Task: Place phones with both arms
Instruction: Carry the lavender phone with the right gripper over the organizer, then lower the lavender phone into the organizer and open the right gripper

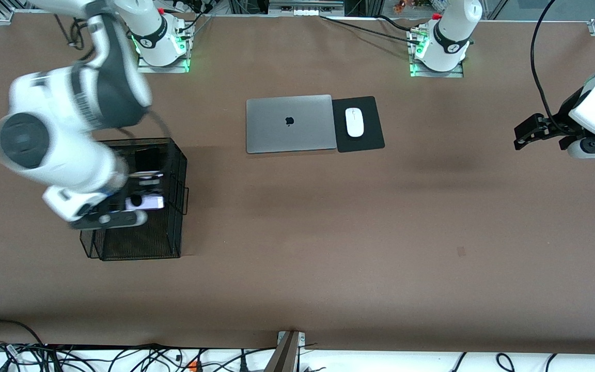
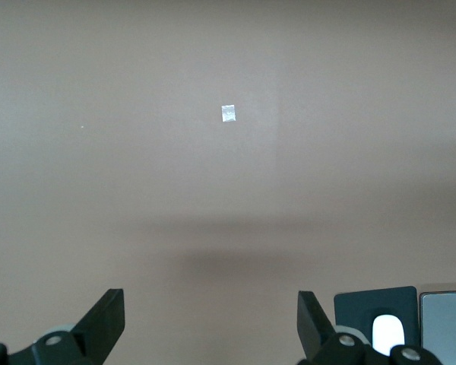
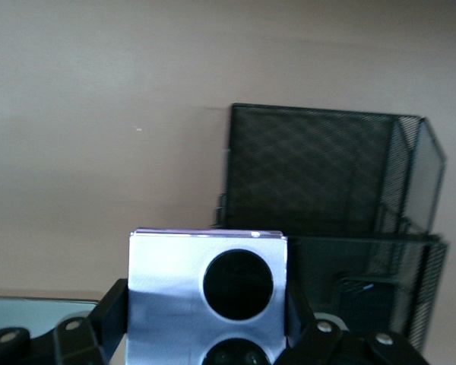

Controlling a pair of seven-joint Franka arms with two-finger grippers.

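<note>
My right gripper [image 1: 140,203] is shut on the pale lilac-white phone [image 1: 146,202] and holds it over the black mesh basket [image 1: 137,245] at the right arm's end of the table. In the right wrist view the phone [image 3: 175,289] sits between the two fingers [image 3: 112,312], its two black camera circles facing the camera, with the basket [image 3: 311,167] past it. A dark flat shape [image 3: 362,298] lies in the basket; I cannot tell what it is. The two black phones are not clearly seen. My left gripper [image 1: 518,138] is open and empty above bare table at the left arm's end, and its open fingers also show in the left wrist view [image 2: 210,319].
A closed silver laptop [image 1: 290,124] lies mid-table toward the bases, beside a black pad [image 1: 367,139] with a white mouse [image 1: 354,122]. They show in the left wrist view too: the laptop [image 2: 448,319] and the mouse [image 2: 387,331]. A small pale patch [image 2: 228,113] marks the table.
</note>
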